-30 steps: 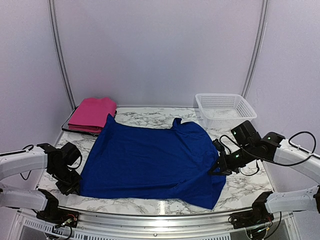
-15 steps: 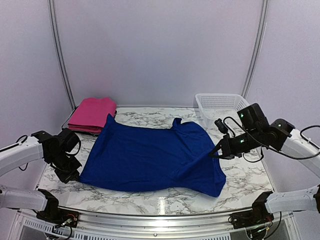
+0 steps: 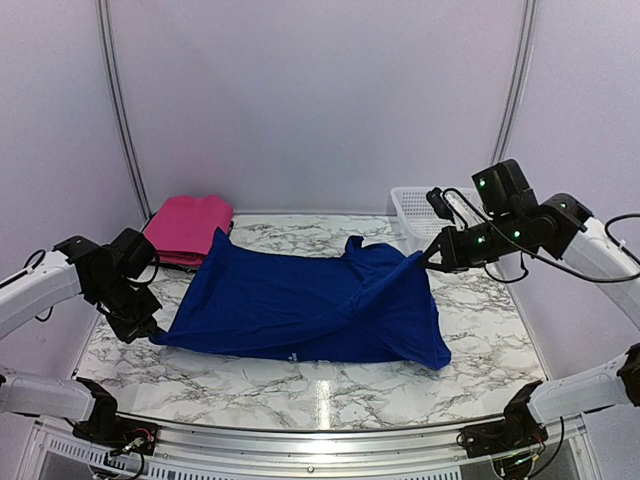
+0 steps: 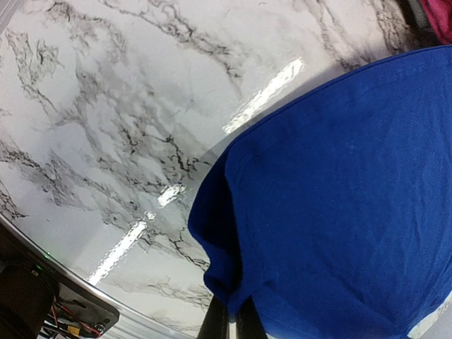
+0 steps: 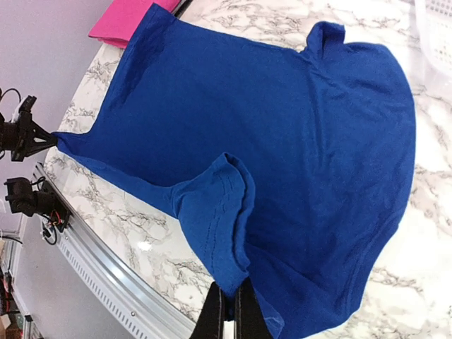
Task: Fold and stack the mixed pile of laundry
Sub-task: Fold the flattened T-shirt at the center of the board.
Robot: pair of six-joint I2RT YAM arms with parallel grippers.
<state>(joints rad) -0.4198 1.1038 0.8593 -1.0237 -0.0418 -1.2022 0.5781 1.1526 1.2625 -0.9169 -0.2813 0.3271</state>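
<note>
Blue T-shirt (image 3: 300,310) spread just left of basket (image 3: 405,195); pink garment (image 3: 185,228) folded well left of it. Soft, light, sags. L gripper (image 3: 152,335) and R gripper (image 3: 430,258) each clamped tight on a raised edge; grip edges, not mid-cloth.

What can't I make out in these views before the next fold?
Top view: basket interior, partly behind the right arm.
Left wrist view: left claw cut off by the bottom edge, the pinch itself hidden by the blue garment.
Right wrist view: pink garment cut off by the top edge.
</note>
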